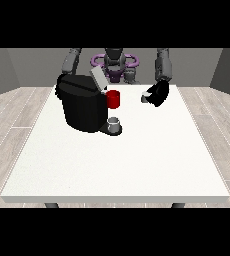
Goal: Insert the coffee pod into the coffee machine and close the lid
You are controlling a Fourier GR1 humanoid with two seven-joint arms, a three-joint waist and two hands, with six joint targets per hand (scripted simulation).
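The black coffee machine [82, 107] stands on the table's left half, its grey lid [98, 78] tilted up and open. On its front tray sits a small grey cup [114, 122]. The hand at the view's right [158, 93] hovers to the right of the machine, at about the height of its top, with fingers curled round a small pale coffee pod [145, 98]. At the view's left an arm [71, 61] comes down behind the machine, and its hand is hidden there.
The machine's red pod holder juts from its right side, towards the pod-holding hand. The white table [117, 165] stretches wide towards the camera. The robot's torso [114, 62] is at the far edge.
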